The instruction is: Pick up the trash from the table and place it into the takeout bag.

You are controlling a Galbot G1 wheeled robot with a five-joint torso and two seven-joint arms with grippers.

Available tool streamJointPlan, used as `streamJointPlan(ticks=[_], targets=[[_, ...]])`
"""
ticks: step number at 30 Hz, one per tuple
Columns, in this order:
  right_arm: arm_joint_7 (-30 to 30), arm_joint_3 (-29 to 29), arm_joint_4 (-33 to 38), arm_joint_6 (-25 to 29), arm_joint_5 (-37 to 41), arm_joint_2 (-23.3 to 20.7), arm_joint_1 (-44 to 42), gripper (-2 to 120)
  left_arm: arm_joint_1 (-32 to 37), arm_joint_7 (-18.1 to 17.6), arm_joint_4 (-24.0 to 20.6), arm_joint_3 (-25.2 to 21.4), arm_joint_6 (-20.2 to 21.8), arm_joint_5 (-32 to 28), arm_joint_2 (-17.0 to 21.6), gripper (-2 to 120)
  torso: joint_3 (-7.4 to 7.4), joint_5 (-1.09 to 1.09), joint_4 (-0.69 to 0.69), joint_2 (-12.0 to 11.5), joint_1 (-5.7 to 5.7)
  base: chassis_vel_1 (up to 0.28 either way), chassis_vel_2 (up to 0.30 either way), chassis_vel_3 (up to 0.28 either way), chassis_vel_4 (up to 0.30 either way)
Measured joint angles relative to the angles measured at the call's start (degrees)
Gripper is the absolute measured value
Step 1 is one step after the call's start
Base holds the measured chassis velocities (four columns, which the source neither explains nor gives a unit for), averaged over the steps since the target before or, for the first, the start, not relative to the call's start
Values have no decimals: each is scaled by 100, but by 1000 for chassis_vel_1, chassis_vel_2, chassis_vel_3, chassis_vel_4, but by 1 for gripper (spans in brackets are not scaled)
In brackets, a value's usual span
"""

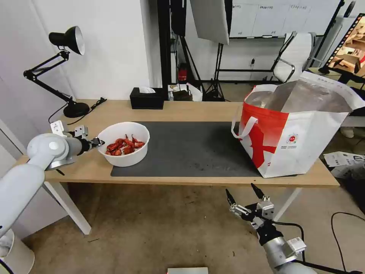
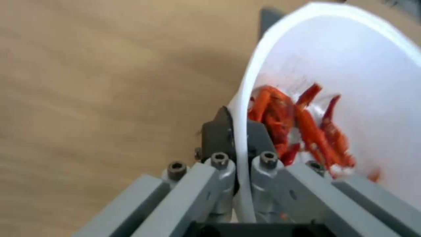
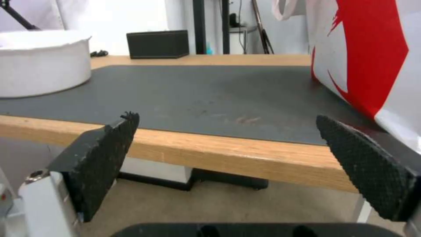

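Observation:
The trash here is a white bowl (image 1: 125, 146) of red shells (image 1: 124, 146), standing at the left end of the dark mat on the table (image 1: 182, 110). My left gripper (image 1: 98, 142) is shut on the bowl's left rim; in the left wrist view one finger (image 2: 215, 131) is outside the wall and the other inside beside the shells (image 2: 302, 128). The takeout bag (image 1: 300, 129) stands open at the table's right end, its foil lining showing. Below the front edge hangs my right gripper (image 1: 242, 192), open and holding nothing, level with the table edge (image 3: 228, 151).
A black tissue box (image 1: 146, 97) sits at the back of the table and a black desk lamp (image 1: 68, 76) at the back left. The grey mat (image 1: 190, 148) spans the middle. Behind are a chair, light stands and cables.

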Motion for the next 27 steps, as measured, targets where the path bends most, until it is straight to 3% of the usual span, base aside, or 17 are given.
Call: streamJointPlan(ticks=[1,7,11,14,15,16,18,19,20,22,24,25,27], targets=[[0,0,0,0,0,0,0,100,0,0,0,0,0,0,0,0,0,0,0,0,0,0,0,0,0],[0,0,0,0,0,0,0,100,-304,674,-725,375,-1176,1399,150,0,0,1,1,0,0,0,0,0,0],[0,0,0,0,0,0,0,100,-556,721,-907,564,-1386,1582,148,0,0,0,1,1,0,0,0,0,0],[0,0,0,0,0,-1,0,100,-1820,651,-1209,1492,-1618,1553,-108,0,0,2,-2,1,0,0,0,0,0],[0,0,0,0,0,-1,0,100,-1820,651,-1209,1492,-1618,1553,-108,0,0,2,-2,1,0,0,0,0,0],[-1,0,0,0,0,-1,0,100,-2220,581,-1164,1806,-1621,1425,-241,0,0,4,-1,1,0,0,0,0,0],[-1,0,0,0,0,-1,0,100,-2220,581,-1164,1806,-1621,1425,-241,0,0,4,-1,1,0,0,0,0,0],[0,0,0,0,0,-1,0,100,-3107,433,-878,2421,-1598,1108,-616,0,1,-2,-1,0,0,0,0,0,0],[0,0,0,0,0,-1,0,100,-3522,358,-718,2650,-1538,940,-836,0,0,4,-2,0,1,0,0,0,0],[0,0,0,0,0,-1,0,100,-3674,344,-650,2733,-1507,880,-932,0,0,6,-2,0,0,0,0,0,0],[1,0,0,0,0,-1,0,100,-4255,264,-286,3112,-1422,734,-1404,0,0,4,-2,1,0,0,0,0,0],[1,0,0,0,0,-1,0,100,-4255,264,-286,3112,-1422,734,-1404,0,0,4,-2,1,0,0,0,0,0],[0,0,0,0,0,-1,0,100,-4582,231,27,3365,-1398,710,-1842,0,0,4,-2,1,0,0,0,0,0]])
